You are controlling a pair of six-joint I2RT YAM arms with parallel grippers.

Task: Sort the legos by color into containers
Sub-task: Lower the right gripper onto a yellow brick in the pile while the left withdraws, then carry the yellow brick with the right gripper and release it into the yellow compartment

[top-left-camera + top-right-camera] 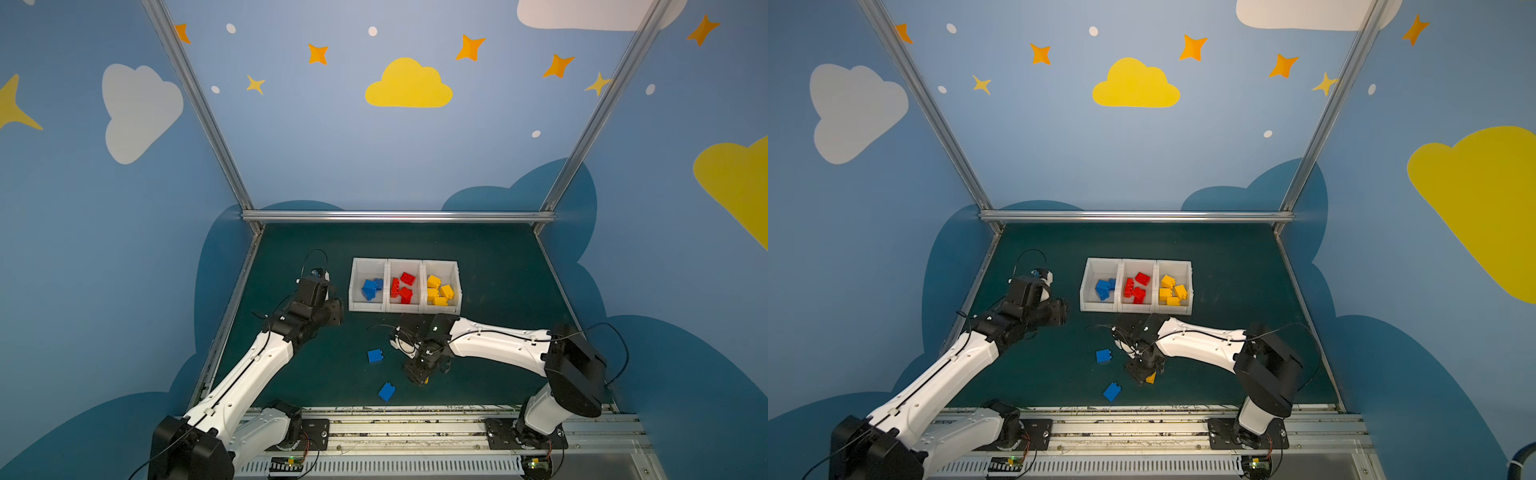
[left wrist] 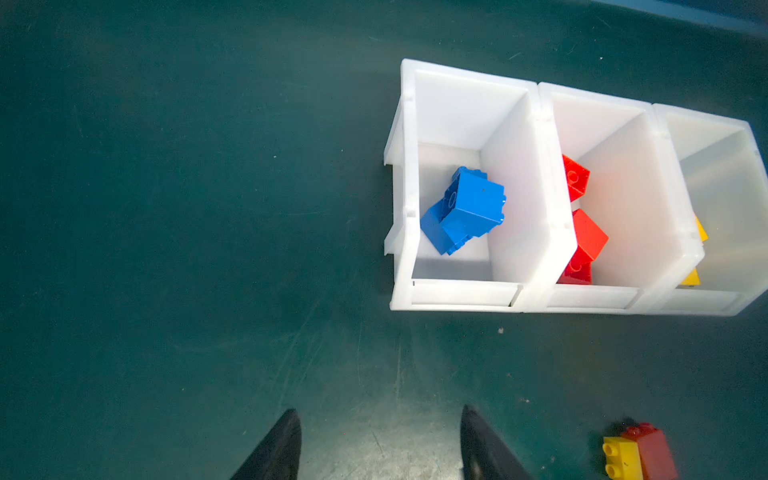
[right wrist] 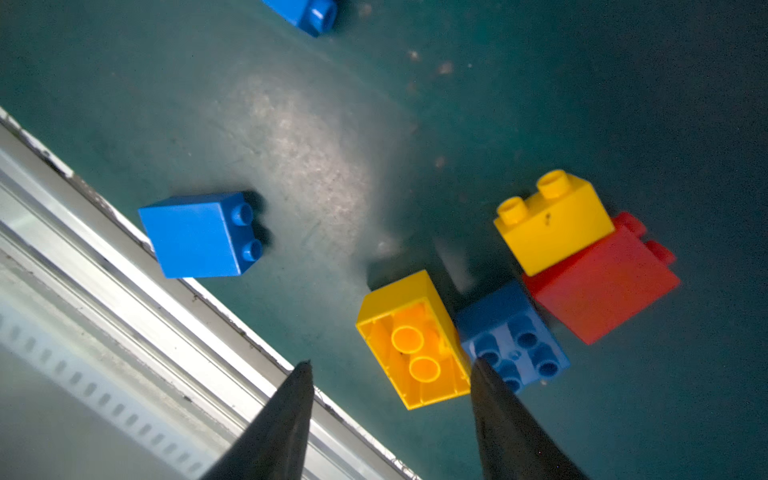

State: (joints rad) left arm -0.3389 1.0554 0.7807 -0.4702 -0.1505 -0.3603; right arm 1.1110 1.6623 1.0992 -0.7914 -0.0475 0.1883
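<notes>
Three joined white containers (image 1: 368, 261) (image 2: 468, 73) hold blue legos (image 1: 371, 288), red legos (image 1: 402, 286) and yellow legos (image 1: 439, 290), one colour each. My left gripper (image 2: 380, 415) (image 1: 333, 311) hangs open and empty over bare mat, left of the blue bin. My right gripper (image 3: 390, 365) (image 1: 419, 376) is open low over a yellow brick (image 3: 411, 340) lying hollow side up, which sits between the fingertips, close to one of them. A blue square brick (image 3: 513, 336) lies just outside that finger. Beside it a yellow brick (image 3: 552, 220) leans on a red one (image 3: 602, 286).
Two more blue bricks (image 1: 375, 356) (image 1: 387, 391) lie loose on the green mat left of my right gripper. The metal rail (image 3: 124, 299) at the table's front edge runs close behind the right fingers. The enclosure walls stand well back.
</notes>
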